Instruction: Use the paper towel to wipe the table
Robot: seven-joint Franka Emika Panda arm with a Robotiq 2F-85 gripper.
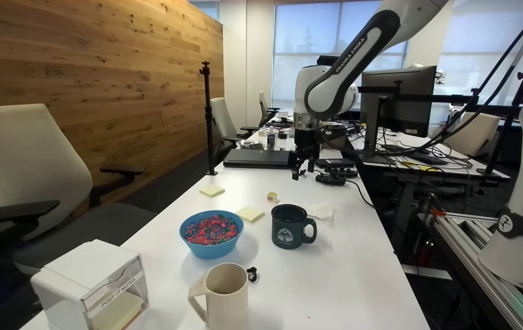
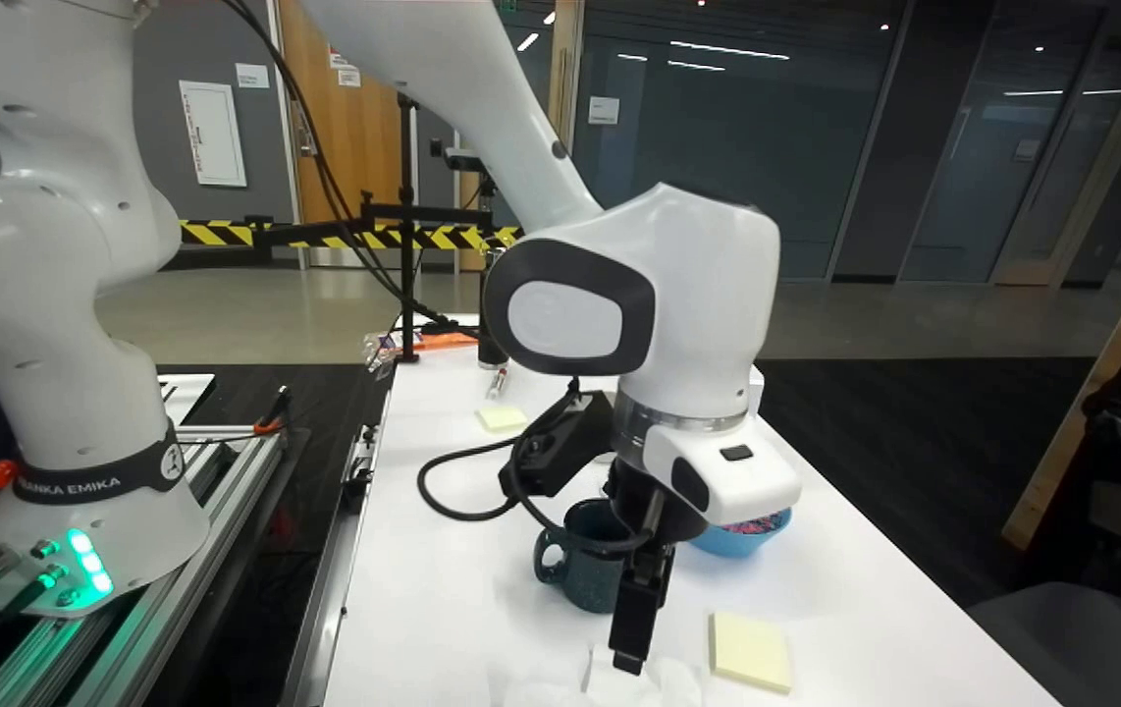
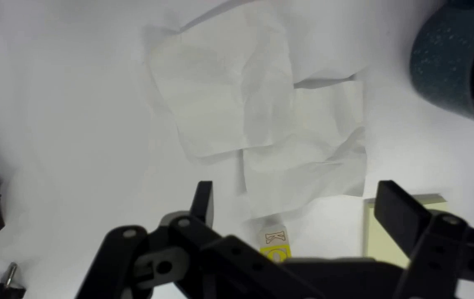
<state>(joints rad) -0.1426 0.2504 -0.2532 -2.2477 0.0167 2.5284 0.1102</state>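
The paper towel is a thin, crumpled whitish sheet. It lies on the table beside the dark mug in an exterior view (image 1: 322, 211), and shows partly at the bottom edge in an exterior view (image 2: 644, 681). In the wrist view the paper towel (image 3: 220, 95) lies loosely folded and rumpled ahead of the fingers. The table has a smooth white top (image 1: 348, 275). My gripper (image 3: 295, 185) is open, its fingers wide apart with nothing between them. In an exterior view the gripper (image 1: 303, 173) hangs above the table, pointing down, beyond the towel.
The dark mug (image 1: 288, 229) stands close to the towel. A letter cube (image 1: 272, 197) and yellow note pads (image 1: 250, 214) lie nearby. A blue bowl (image 1: 211, 247), a beige mug (image 1: 227, 300) and a white note box (image 1: 87, 270) stand nearer. A black laptop (image 1: 258, 158) lies beyond.
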